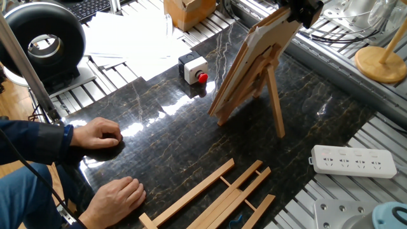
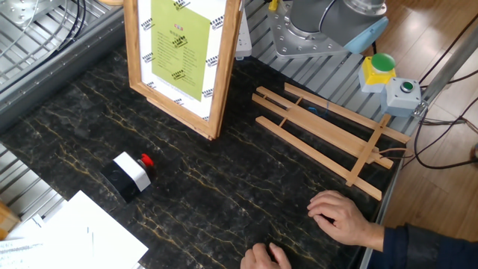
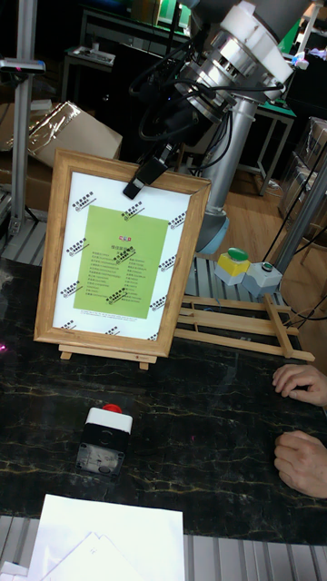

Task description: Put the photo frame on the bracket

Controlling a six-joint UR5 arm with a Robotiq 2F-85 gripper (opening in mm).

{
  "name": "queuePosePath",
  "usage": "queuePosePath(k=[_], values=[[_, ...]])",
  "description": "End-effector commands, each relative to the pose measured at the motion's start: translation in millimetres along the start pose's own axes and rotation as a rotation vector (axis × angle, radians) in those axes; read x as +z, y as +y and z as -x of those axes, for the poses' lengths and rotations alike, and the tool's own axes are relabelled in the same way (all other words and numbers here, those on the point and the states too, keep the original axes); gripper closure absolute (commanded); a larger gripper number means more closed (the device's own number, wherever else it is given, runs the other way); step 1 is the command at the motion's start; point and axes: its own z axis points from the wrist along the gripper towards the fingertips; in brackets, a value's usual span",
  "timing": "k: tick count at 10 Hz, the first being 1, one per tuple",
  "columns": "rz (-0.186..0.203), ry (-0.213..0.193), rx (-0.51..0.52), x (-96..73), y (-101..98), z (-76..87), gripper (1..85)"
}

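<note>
Person's 2 hands (image 1: 105, 162) rest on table (image 1: 159, 140) at left, well apart from frame; sudden reach could jolt it.
Photo frame (image 3: 123, 251) sits on bracket (image 1: 270, 95) ledge, leaning back on rails.
Gripper (image 3: 148, 176) at frame's top edge; 1 finger lies over front, grip state unclear.
Risk: if clamped, retreat drags frame forward, tips bracket off rear leg.

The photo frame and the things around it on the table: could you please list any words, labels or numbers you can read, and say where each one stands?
None can be read.
Photo frame: a small red heading and rows of dark print on the yellow-green picture, too small to read.
White mat of the frame: small dark marks round the picture, too small to read.
Button box with its red button: no label can be made out.
Power strip: no marking can be made out.
</note>
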Motion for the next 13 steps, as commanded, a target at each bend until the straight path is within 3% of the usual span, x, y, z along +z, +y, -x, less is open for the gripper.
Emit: queuePosePath(k=[1, 7, 13], values=[[-0.018, -0.016, 0.004, -0.2, -3.1, 3.7, 84.7], [-0.035, -0.025, 0.031, -0.3, -3.8, 6.1, 84.7], [-0.088, -0.035, 0.072, 0.2, -10.9, 6.6, 84.7]])
